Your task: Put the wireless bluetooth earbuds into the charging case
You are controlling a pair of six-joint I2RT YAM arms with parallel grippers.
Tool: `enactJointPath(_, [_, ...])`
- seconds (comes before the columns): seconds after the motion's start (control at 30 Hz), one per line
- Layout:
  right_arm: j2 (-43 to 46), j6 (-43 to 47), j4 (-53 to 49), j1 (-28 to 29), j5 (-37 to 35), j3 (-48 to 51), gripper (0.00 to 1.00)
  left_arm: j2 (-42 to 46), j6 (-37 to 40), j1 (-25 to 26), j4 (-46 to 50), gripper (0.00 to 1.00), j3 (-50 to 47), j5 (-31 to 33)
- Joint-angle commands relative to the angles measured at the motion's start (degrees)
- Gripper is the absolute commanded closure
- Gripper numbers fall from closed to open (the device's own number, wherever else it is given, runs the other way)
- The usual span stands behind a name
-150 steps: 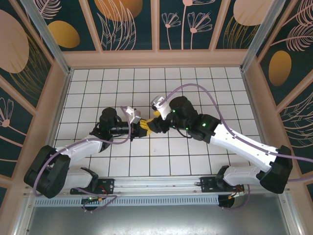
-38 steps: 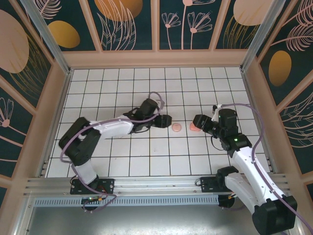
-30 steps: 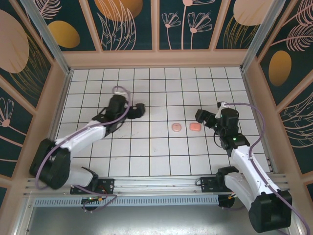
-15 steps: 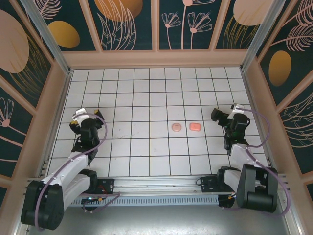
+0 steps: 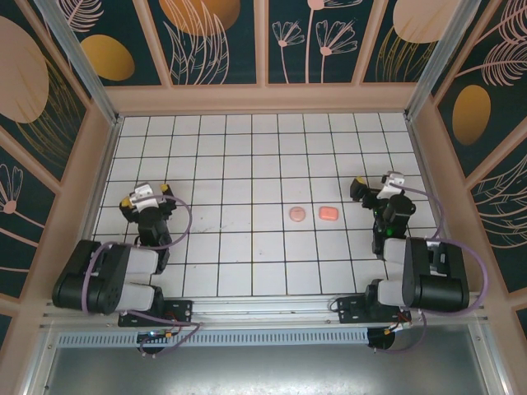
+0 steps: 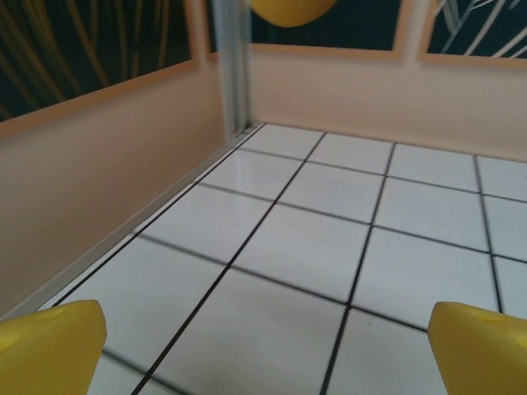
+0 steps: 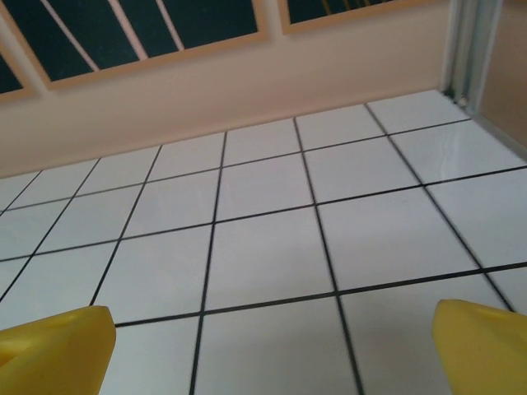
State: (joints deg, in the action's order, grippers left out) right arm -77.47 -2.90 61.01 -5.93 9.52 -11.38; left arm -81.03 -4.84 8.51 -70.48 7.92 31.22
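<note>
Located charging case (image 5: pixel 328 213) on the tabletop (image 5: pixel 247 156) just right of frame centre, long axis running left-right, with a paler round disc (image 5: pixel 297 215) just beside it on the left. Found left claw (image 5: pixel 146 197) and right claw (image 5: pixel 372 189) both spread wide, gripping nothing. Judged right claw nearer, with case left of and slightly below it; left claw well apart.

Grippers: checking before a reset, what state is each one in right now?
Left gripper: open, holding nothing.
Right gripper: open, holding nothing.
</note>
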Motion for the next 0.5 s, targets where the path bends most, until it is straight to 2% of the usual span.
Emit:
enactJointPath(0.0, [-3.3,3.8,9.5,2.7,-0.2,0.9,0.01,-3.6,3.7,-0.4,-10.1,0.01,1.6,-5.6])
enactJointPath(0.07, [-6.3,6.0,11.2,4.4,-0.2,0.6,0.01,-2.7,2.7,-2.3,-5.7,0.01,2.5,-10.3])
enactJointPath(0.1, [-8.1,6.1,12.6,4.6,-0.8,0.4,0.01,-4.5,1.6,-4.3,-6.0,0.01,2.9,-14.1])
enactJointPath(0.13, [-9.9,5.6,13.2,4.2,-0.7,0.1,0.01,-7.9,0.7,-5.6,-10.2,0.01,3.5,-14.9])
enactJointPath(0.17, [-11.1,5.1,15.3,3.7,-0.2,0.0,0.01,-6.9,-0.1,-6.0,-7.2,0.01,4.5,-15.7])
enactJointPath(0.2, [-10.3,4.4,12.0,2.9,0.7,-0.9,0.01,-5.2,-0.8,-7.1,-0.7,0.01,5.6,-18.1])
enactJointPath(0.23, [-10.7,3.8,12.2,2.4,1.5,-1.1,0.01,-6.9,-0.7,-7.2,-5.5,0.01,4.7,-18.1])
enactJointPath(0.3, [-10.7,3.3,11.2,1.7,2.3,-1.5,0.01,-5.7,-0.6,-7.3,-2.7,0.01,5.2,-18.3])
enactJointPath(0.47, [-10.7,3.2,11.4,1.7,1.7,-1.5,0.01,-5.8,-0.4,-7.3,-3.2,0.01,5.0,-18.3])
